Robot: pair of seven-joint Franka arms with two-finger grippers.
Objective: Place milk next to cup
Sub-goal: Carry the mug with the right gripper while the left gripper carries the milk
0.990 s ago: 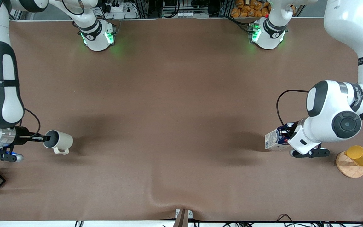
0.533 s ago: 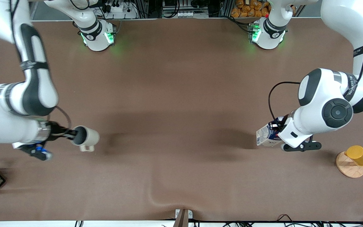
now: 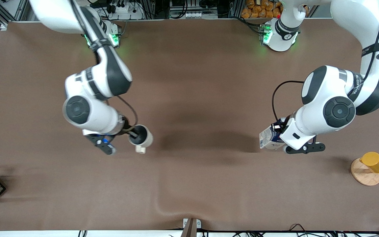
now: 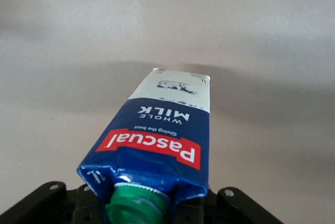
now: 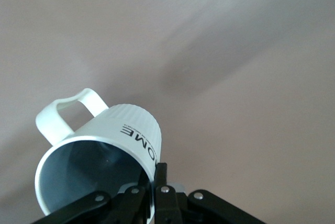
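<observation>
A: What has changed in the last second? The right pincer (image 3: 131,133) grasps the cup (image 3: 140,135) by its rim, one finger inside; it has carried it from the right arm's end of the desk (image 3: 189,82) toward the middle; the cup hangs tilted in the air, its handle pointing toward the front camera.

B: And the left pincer (image 3: 280,130) is clenched on the top of the milk (image 3: 268,140), by the green cap (image 4: 137,203); the carton has also come a little toward the middle; it is lifted and leaning, its shadow lying on the desk beside it.

A: So both things approach each other; they are well apart for now; the placing is not yet done. In his judgement the cup must be set down first; then the milk just beside it.

B: Is there writing to read?

A: In the left wrist view the carton shows "Pascual" on a red band, then "WHOLE MILK" in white on the blue, and a small drawing of a cow on the pale part. In the right wrist view the cup (image 5: 99,150) carries dark letters, only "OME" can be read; the rest is hidden.

B: The yellow cup (image 3: 375,161) on its wooden coaster (image 3: 364,176) stands apart, at the left arm's end; it has no role here.
</observation>
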